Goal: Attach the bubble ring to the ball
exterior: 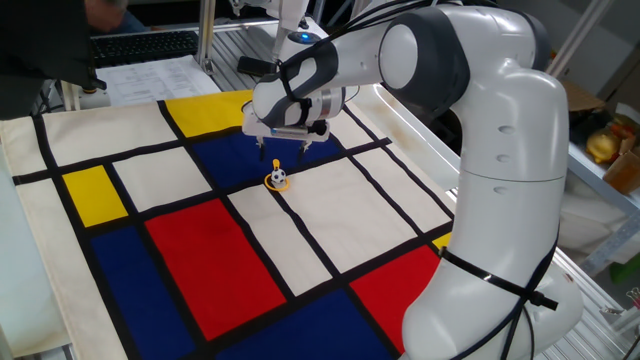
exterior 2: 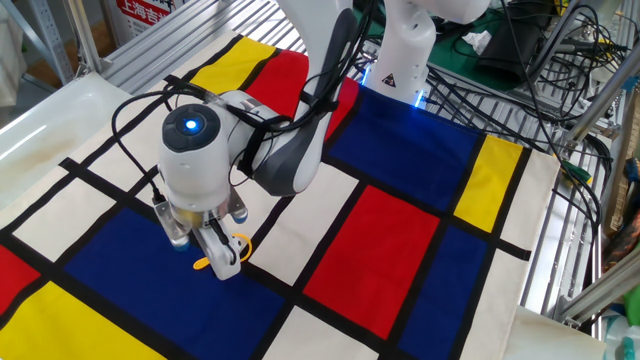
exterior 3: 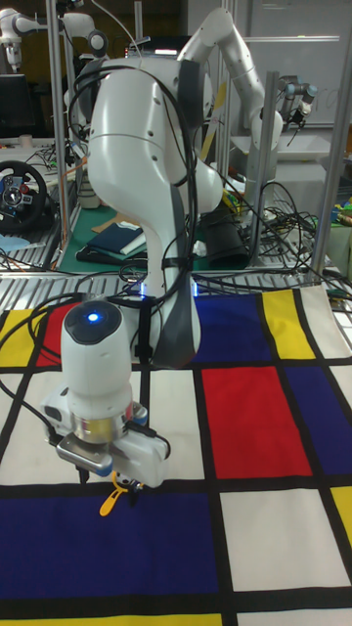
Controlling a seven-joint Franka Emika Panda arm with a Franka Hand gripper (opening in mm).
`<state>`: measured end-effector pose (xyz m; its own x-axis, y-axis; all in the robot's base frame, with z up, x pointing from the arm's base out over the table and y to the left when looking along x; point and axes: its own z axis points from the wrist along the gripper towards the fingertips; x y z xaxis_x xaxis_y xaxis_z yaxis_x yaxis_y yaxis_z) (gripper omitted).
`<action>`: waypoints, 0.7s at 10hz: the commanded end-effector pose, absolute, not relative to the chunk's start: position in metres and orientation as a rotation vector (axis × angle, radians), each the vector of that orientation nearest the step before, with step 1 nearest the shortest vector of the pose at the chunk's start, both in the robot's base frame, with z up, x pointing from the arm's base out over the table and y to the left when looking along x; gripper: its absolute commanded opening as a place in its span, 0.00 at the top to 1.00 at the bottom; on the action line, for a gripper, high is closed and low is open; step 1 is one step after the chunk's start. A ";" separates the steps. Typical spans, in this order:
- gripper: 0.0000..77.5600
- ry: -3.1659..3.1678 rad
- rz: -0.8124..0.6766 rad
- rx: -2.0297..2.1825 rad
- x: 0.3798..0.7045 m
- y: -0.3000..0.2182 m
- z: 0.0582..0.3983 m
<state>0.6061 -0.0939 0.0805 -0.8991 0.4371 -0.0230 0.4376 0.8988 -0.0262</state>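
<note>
So the bubble ring [exterior: 274,179] is being left flat on the checkered cloth [exterior: 200,260] covering the counter, right on the black line where a blue panel is meeting a white one. The ball [exterior: 281,178] is sitting inside the yellow-orange loop, with the ring's short handle [exterior: 277,165] pointing away toward the blue panel. In the one fixed view both are being shown in the clear.

The gripper [exterior: 290,141] is being held just above them, pointing straight down, not touching either as far as can be seen from that side. In the other fixed view the gripper [exterior 2: 222,255] is covering the ball, and only bits of the ring [exterior 2: 240,241] and its handle end [exterior 2: 200,264] are peeking out. Same deal in the tall fixed view, where the handle [exterior 3: 110,501] is sticking out below the wrist.

The jaws are looking wide open with nothing between them, though that can't be told for certain.
</note>
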 end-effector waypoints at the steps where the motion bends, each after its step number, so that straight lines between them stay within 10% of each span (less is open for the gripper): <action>1: 0.00 3.144 0.011 0.425 0.590 -0.087 0.126; 7: 0.00 3.150 0.009 0.371 0.581 -0.075 0.138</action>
<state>0.5853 -0.0785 0.1306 -0.9665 0.2554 0.0264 0.2555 0.9668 -0.0031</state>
